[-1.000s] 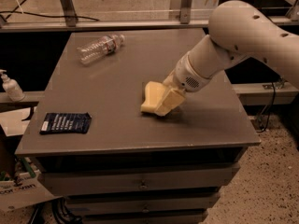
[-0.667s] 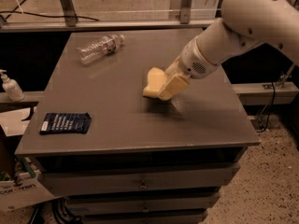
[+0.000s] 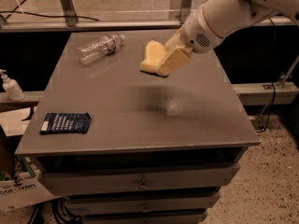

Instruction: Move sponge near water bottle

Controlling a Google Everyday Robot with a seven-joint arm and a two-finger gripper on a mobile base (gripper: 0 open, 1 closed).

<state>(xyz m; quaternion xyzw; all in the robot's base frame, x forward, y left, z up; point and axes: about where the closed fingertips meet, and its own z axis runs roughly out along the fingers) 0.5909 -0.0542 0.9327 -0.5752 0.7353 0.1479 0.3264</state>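
The pale yellow sponge [image 3: 151, 56] hangs in the air above the middle of the grey table [image 3: 135, 111], tilted, with its shadow on the tabletop below. My gripper [image 3: 164, 62] is shut on the sponge, its yellowish blocky fingers [image 3: 174, 59] clamped on the sponge's right side. The white arm reaches in from the upper right. The water bottle [image 3: 100, 46] lies on its side at the table's far left, clear with a label band and a white cap, left of the sponge and apart from it.
A dark blue packet [image 3: 65, 123] lies flat near the table's front left corner. A white pump dispenser bottle [image 3: 10, 85] stands on a lower shelf to the left of the table. Drawers sit under the tabletop.
My gripper has lifted the sponge off the tabletop and carried it up. The bottle and packet have not moved.
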